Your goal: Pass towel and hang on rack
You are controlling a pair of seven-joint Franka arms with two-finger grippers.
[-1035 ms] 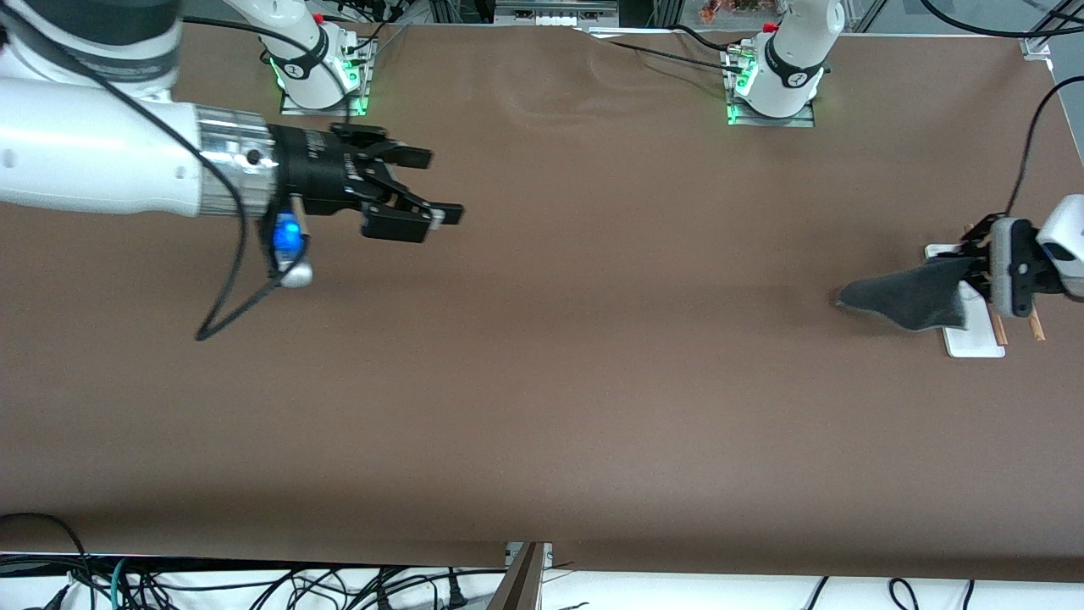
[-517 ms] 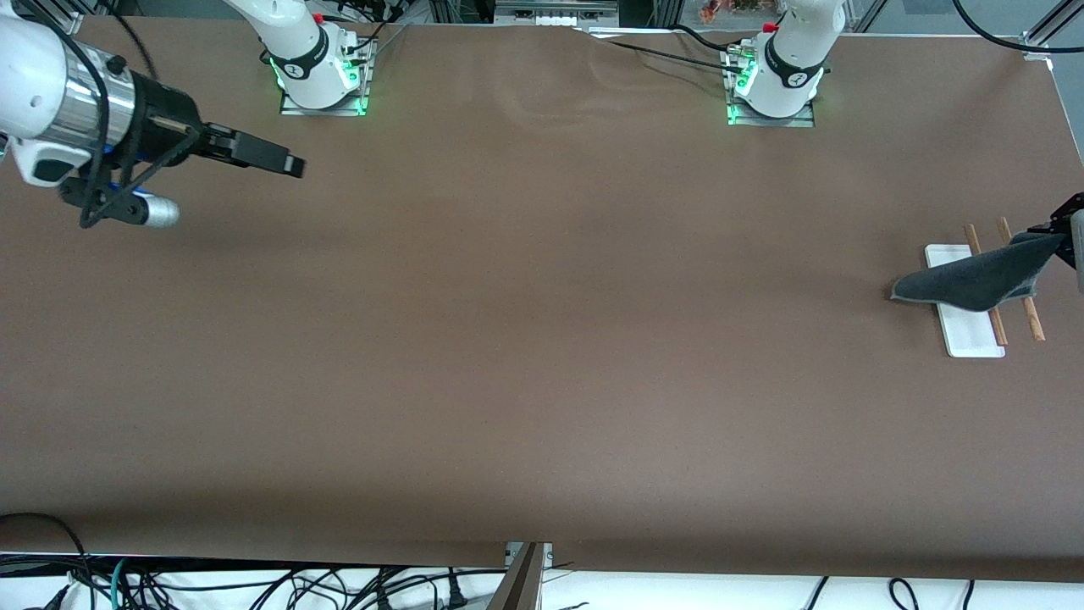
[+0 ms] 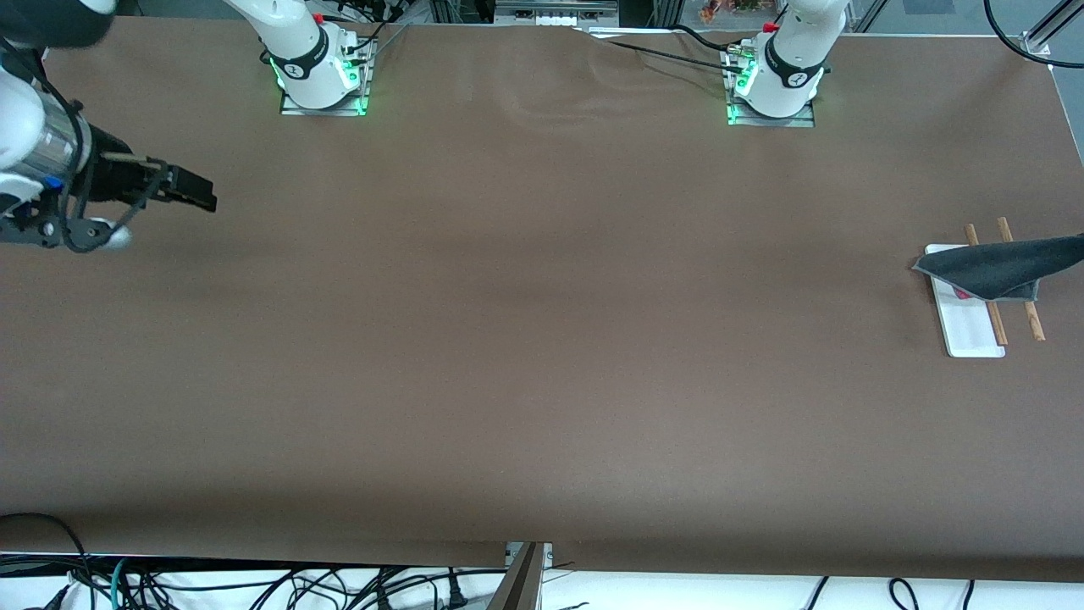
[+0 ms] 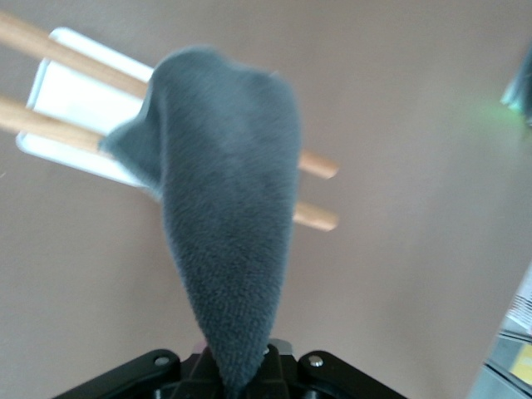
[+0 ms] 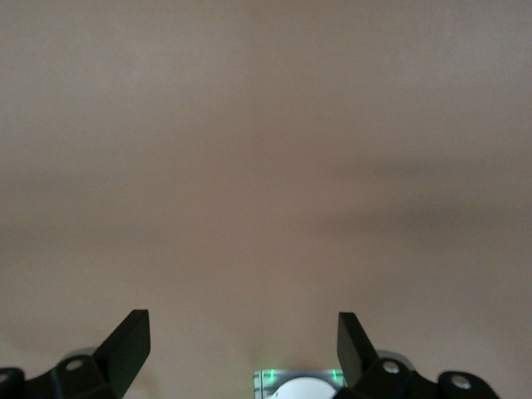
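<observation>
While the grey towel [image 3: 999, 268] hangs stretched over the rack [image 3: 974, 339] at the left arm's end of the table [image 3: 542, 339], the left gripper [image 4: 241, 384] pinches one corner of the cloth, its fingers pressed together on the fabric at the edge of the left wrist view. In the front view that gripper is out of sight past the picture's border, and only the taut cloth shows where it pulls. The towel drapes across both light-brown wooden rods [image 4: 75, 62], with its loose end over the flat white base [image 4: 75, 100]; a pink-red patch [image 3: 963, 294] peeks from under the cloth's lower edge. Holding the corner high and to the side seems meant to carry the cloth's weight across the rods so that it can settle on them instead of sliding off onto the base.

Over bare table at its own end, the right gripper [image 3: 190, 191] waits with its fingers [image 5: 133, 341] spread wide and nothing between them, well apart from towel and rack. That placement suggests the handover part of the job is done and the arm is staying clear of the hanging.

Judged from how things lie, the task is near its end: the towel is over the rods but not yet let go. Releasing with too little cloth hanging past the outer rod could let it slip down toward the base.
</observation>
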